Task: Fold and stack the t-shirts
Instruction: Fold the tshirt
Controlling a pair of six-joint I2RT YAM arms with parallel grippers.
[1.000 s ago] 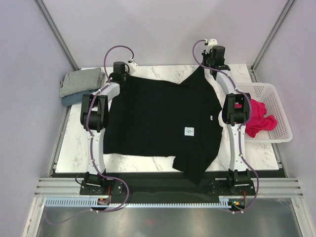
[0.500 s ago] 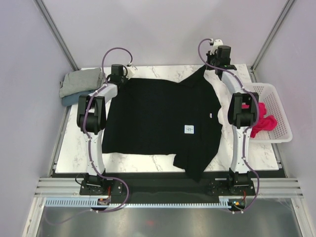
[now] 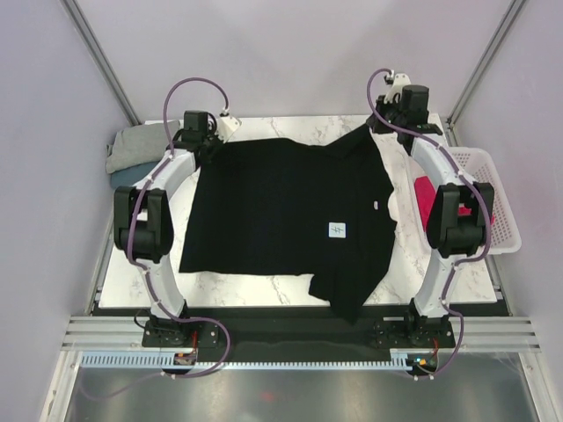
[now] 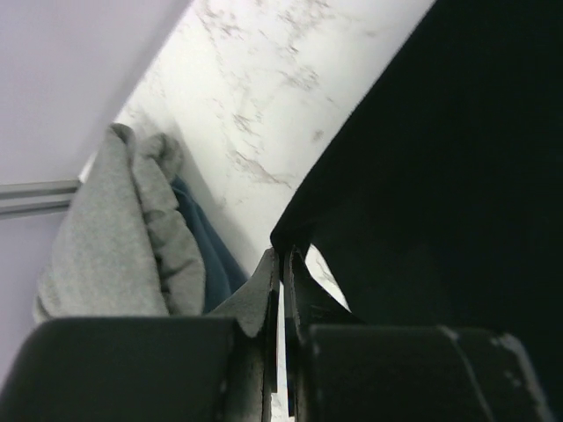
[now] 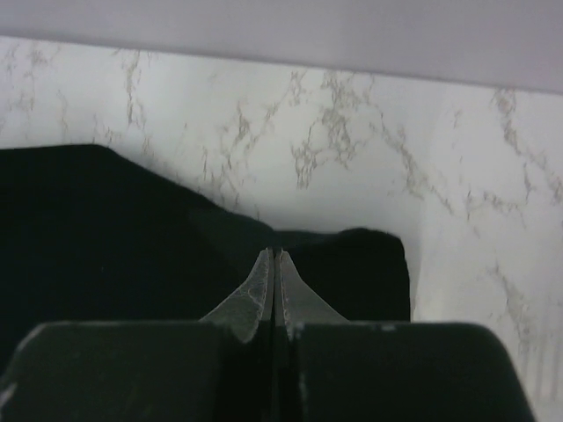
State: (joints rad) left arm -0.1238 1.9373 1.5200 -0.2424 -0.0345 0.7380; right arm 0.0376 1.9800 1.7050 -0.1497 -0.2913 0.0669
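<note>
On the marbled bench, one black shirt is spread, long axis running claw to claw. Its far corners are pinched by the closed left claw and the closed right claw, and the cloth lies nearward of both. Four shirts are counted: one grey shirt is stacked on one blue shirt outboard of the left claw, and one pink-red shirt is seen in one basket outboard of the right claw.

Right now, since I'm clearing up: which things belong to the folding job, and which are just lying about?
Job: spread-out black cloth t-shirt; folded grey cloth shirt; dusty blue shirt beneath it; pink-red shirt; white plastic mesh basket holding it.
Lying about: nothing.
</note>
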